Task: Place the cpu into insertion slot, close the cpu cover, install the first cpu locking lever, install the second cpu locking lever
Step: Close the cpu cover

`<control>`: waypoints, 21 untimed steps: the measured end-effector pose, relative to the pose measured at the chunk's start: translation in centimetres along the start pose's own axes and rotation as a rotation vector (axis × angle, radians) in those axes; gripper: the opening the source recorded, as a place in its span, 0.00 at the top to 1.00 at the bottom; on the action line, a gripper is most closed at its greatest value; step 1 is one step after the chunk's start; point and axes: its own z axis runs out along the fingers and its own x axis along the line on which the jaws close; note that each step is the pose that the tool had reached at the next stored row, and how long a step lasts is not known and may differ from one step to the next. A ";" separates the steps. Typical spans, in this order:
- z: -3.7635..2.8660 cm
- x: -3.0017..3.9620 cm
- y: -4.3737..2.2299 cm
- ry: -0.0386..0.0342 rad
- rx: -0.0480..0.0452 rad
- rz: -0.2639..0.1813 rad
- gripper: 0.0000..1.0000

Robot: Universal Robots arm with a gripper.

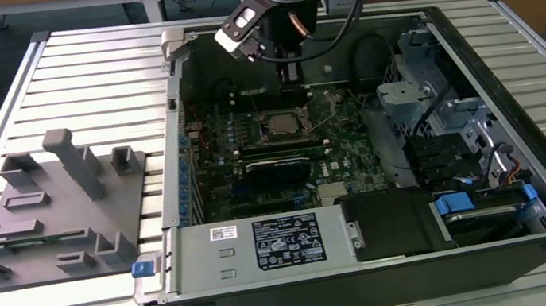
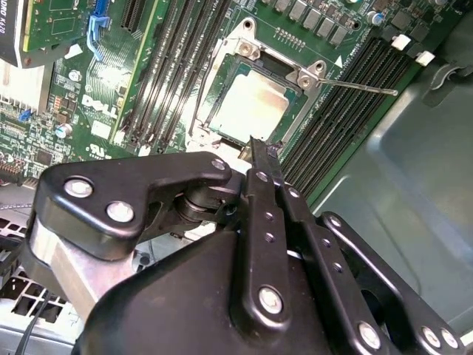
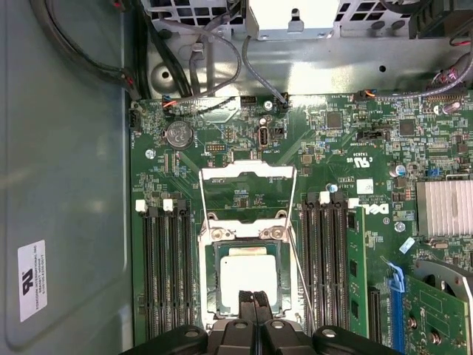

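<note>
Logging exterior view first: where does the arm sit? (op)

Entry 1. The gripper [image 1: 290, 78] hangs down inside the open computer case [image 1: 378, 287], over the motherboard and close to the insertion slot [image 1: 285, 123]. The case rests on a slatted table [image 1: 80, 76]. A grey fixture block [image 1: 56, 207] lies to the exterior view's left of the case. A labelled power supply [image 1: 264, 242] runs along the case's near wall. (obs)

Second wrist view, tool state? (op)

Entry 2. The gripper [image 2: 262, 151] has its fingers pressed together, pad to pad. Its tips are at the edge of the insertion slot [image 2: 304, 74]. The cpu [image 2: 251, 103] lies inside the slot, pale face up. A thin locking lever [image 2: 362, 87] sticks out from the slot's corner and crosses the long black memory slots [image 2: 347, 103]. (obs)

First wrist view, cover status? (op)

Entry 3. The cpu [image 3: 247, 270] sits flat in the insertion slot [image 3: 211, 274], ringed by the slot's rim. The cpu cover [image 3: 247, 171] stands open and off the slot, on the side away from the gripper [image 3: 255, 297]. Green board shows through the cover's square cut-out. The closed tips overlap the cpu's near edge, but I cannot tell whether they touch it. A locking lever [image 3: 299, 274] runs alongside the slot, unlatched. Memory slots [image 3: 166, 266] flank the slot on both sides. (obs)
</note>
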 end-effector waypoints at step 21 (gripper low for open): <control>0.03 0.06 1.01 0.0000 0.0000 0.000 0.90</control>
